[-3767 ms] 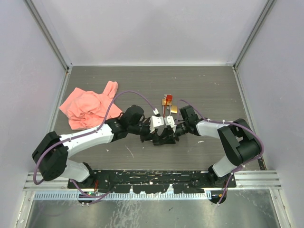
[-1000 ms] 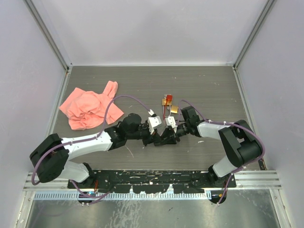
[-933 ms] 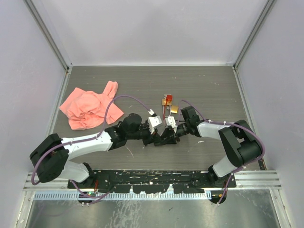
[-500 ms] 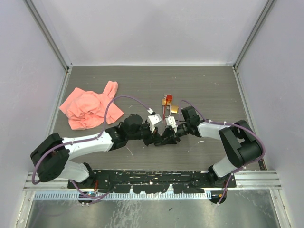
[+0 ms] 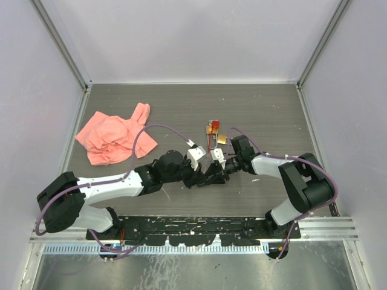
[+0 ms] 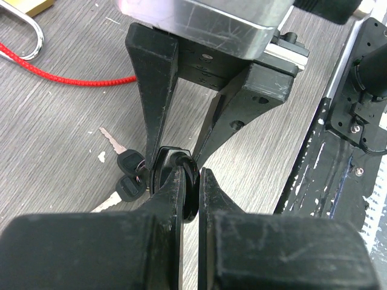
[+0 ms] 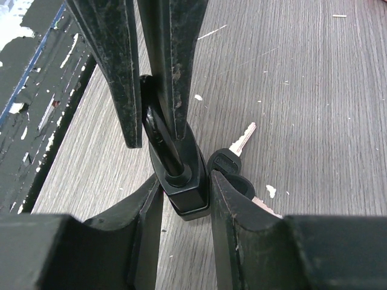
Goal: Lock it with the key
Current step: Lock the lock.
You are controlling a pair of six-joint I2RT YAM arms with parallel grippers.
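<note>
The black padlock sits mid-table over the grey wood-grain tabletop (image 5: 181, 106), pinched on its body by the right gripper (image 7: 184, 187) and on its shackle by the left gripper (image 6: 192, 181), with two keys (image 6: 124, 181) just beneath and the brass padlock (image 6: 21, 7) apart.

The tabletop (image 5: 272, 109) looks like grey wood-grain laminate, matt, with small white chips. At ten o'clock on it lies a salmon-pink cloth (image 5: 112, 139), soft and crumpled. The loose padlock (image 6: 27, 5) has a brass-coloured body and a shiny steel shackle; the red cord (image 6: 60, 75) looks woven. The two loose keys (image 6: 127, 175) have black plastic heads and bright metal blades. The left tool (image 6: 192, 175) and the right tool (image 7: 184, 181) have fingers of matt black plastic, scratched. The held padlock (image 7: 181, 172) between them shows a glossy black shackle.
</note>
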